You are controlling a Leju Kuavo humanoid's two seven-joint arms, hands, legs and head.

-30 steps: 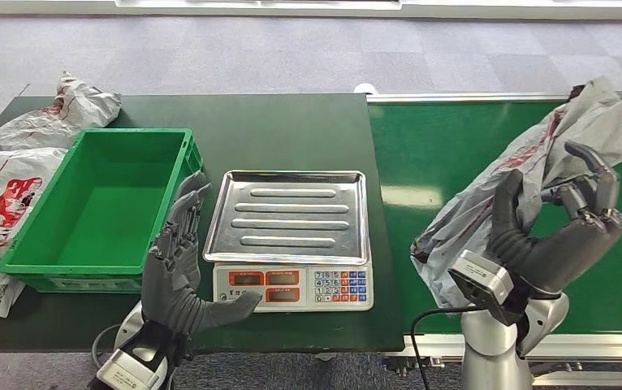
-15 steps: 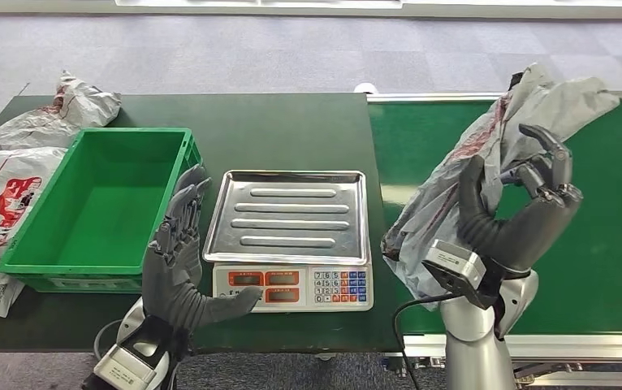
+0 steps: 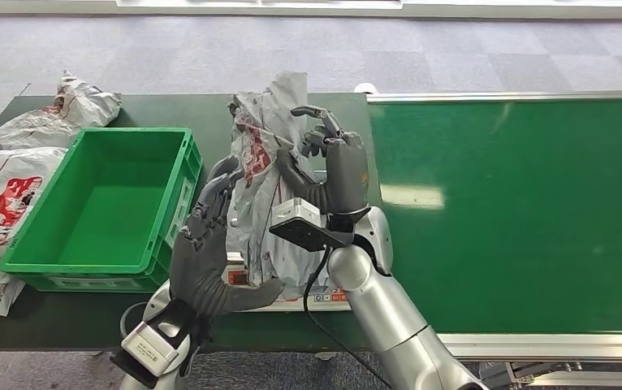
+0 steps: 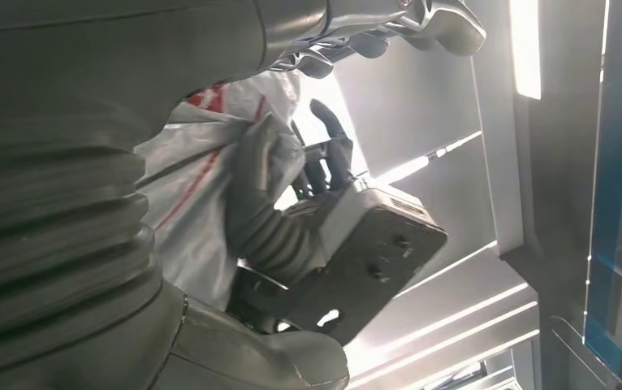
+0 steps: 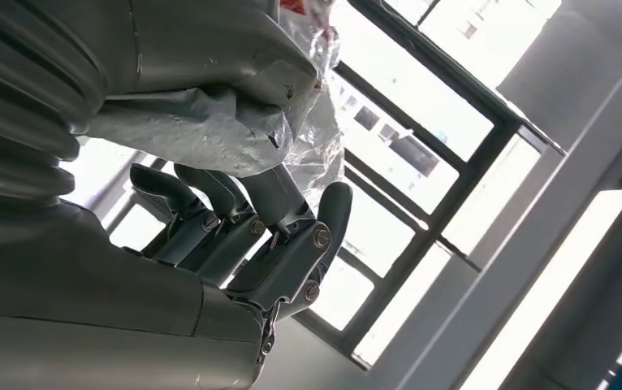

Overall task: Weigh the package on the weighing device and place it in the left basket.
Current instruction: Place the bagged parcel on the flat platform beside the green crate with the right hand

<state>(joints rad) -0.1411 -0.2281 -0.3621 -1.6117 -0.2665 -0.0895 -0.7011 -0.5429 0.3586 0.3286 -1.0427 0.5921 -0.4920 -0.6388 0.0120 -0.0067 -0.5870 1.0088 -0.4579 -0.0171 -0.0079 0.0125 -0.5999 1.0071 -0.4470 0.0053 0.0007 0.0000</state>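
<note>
Setting: dark green table on grey carpet floor, green conveyor belt butting against it on the side away from the basket.
Landmark: electronic scale, mostly hidden; keypad strip shows at the table's near edge.
Package: grey poly mailer bag with red print, crumpled, hanging upright over the scale; cannot tell if its lower end already rests on the pan.
Right hand: right hand clamped on the bag's upper part, thumb and fingers pinching the plastic, directly above the scale.
Left hand: left hand holds nothing, fingers straight and slightly apart, palm toward the bag, between scale and basket; thumb reaches toward the scale's front, contact unclear.
Basket: green plastic crate just beside the scale, on the left hand's side; nothing visible inside.
Other parcels: white and grey mailers beyond the crate, far from the scale.
Step in hand: judged as setting the bag on the weighing pan.
Doing it well: lower until the bag's full weight sits on the pan, no part draped on the crate rim or table; let go fully so the reading is true; keep the left hand off the scale.
Risk: floppy bag may slump over the display or slide off.
</note>
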